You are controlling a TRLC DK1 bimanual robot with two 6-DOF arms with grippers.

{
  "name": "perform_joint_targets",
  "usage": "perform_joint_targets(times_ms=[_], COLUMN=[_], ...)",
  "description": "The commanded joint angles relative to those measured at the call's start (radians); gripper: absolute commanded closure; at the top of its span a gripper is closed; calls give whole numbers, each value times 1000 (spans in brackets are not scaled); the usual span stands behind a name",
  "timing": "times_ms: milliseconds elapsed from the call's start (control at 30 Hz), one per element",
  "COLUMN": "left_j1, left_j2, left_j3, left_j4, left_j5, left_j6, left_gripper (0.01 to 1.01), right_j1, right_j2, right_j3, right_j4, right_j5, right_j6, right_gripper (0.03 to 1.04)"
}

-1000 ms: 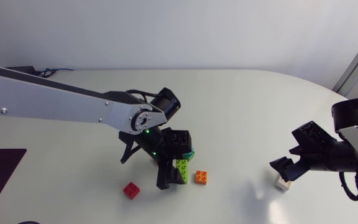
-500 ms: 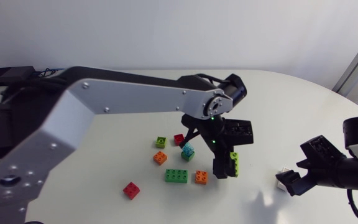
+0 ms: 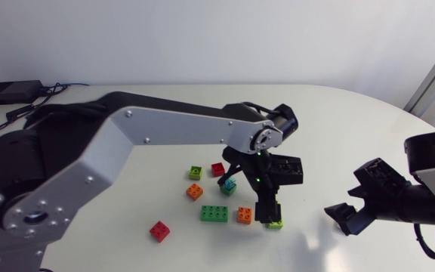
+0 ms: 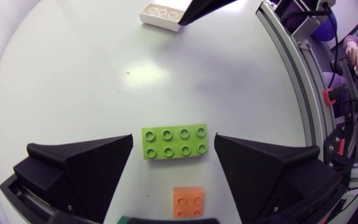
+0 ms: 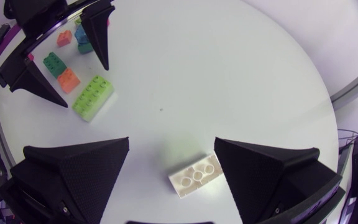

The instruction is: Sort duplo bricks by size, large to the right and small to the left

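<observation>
A lime green long brick [image 4: 174, 142] lies flat on the table between the fingers of my left gripper [image 4: 173, 149], which is open with a small gap on either side. In the head view this lime brick [image 3: 276, 224] peeks out beneath the left gripper [image 3: 267, 211], right of centre. A white long brick [image 5: 196, 175] lies on the table between the spread fingers of my open right gripper [image 5: 172, 144], untouched. In the head view the right gripper [image 3: 344, 217] hangs near the right edge and hides the white brick.
Left of the lime brick lie an orange small brick [image 3: 245, 215], a dark green long brick [image 3: 214, 214] and a red small brick [image 3: 159, 230]. Behind them sit teal [image 3: 228, 185], orange [image 3: 195, 191], lime [image 3: 195, 172] and red [image 3: 217, 168] small bricks.
My left arm carried the lime brick to the right, set it down on the table and opened its fingers. My right gripper shifted left over the white brick, now hiding it from the head view.
</observation>
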Motion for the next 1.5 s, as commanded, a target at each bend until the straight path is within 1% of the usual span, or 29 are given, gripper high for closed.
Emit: perform_joint_targets(times_ms=[0, 133, 267, 400, 467, 633, 700, 900, 1000, 1100, 1200, 1233, 1333, 1367, 1433, 1467], left_j1=[42, 91, 134, 169, 180, 195, 195, 198, 198, 194, 185, 180, 174, 174, 174, 174], left_j2=[-116, -200, -286, -331, -354, -394, -406, -415, -404, -395, -381, -374, -358, -355, -352, -351], left_j3=[-62, -153, -274, -378, -418, -486, -513, -544, -545, -545, -548, -552, -556, -556, -556, -556], left_j4=[19, 37, 39, 49, 51, 49, 49, 48, 46, 46, 46, 46, 46, 46, 46, 46], left_j5=[9, 20, 23, 22, 23, 35, 37, 55, 55, 55, 55, 55, 55, 55, 55, 55], left_j6=[-22, -16, 11, 37, 51, 80, 99, 134, 140, 140, 139, 139, 139, 139, 136, 134], left_gripper=[44, 44, 46, 49, 52, 64, 72, 74, 105, 118, 120, 134, 254, 308, 430, 464], right_j1=[70, 165, 262, 333, 380, 472, 498, 543, 561, 583, 603, 604, 601, 597, 589, 583], right_j2=[33, 101, 165, 297, 346, 469, 504, 558, 575, 576, 581, 581, 584, 585, 588, 588], right_j3=[45, 93, 123, 189, 214, 270, 278, 287, 292, 286, 274, 267, 251, 246, 232, 226], right_j4=[-13, -4, 16, 26, 36, 53, 56, 38, 26, 21, 16, 18, 32, 38, 44, 44], right_j5=[4, 13, -1, 1, 13, 147, 179, 214, 220, 222, 239, 240, 243, 243, 243, 245], right_j6=[37, 74, 66, 81, 109, 195, 225, 304, 336, 367, 382, 382, 382, 382, 374, 368], right_gripper=[79, 79, 77, 79, 79, 82, 85, 103, 105, 136, 249, 321, 713, 777, 784, 793])
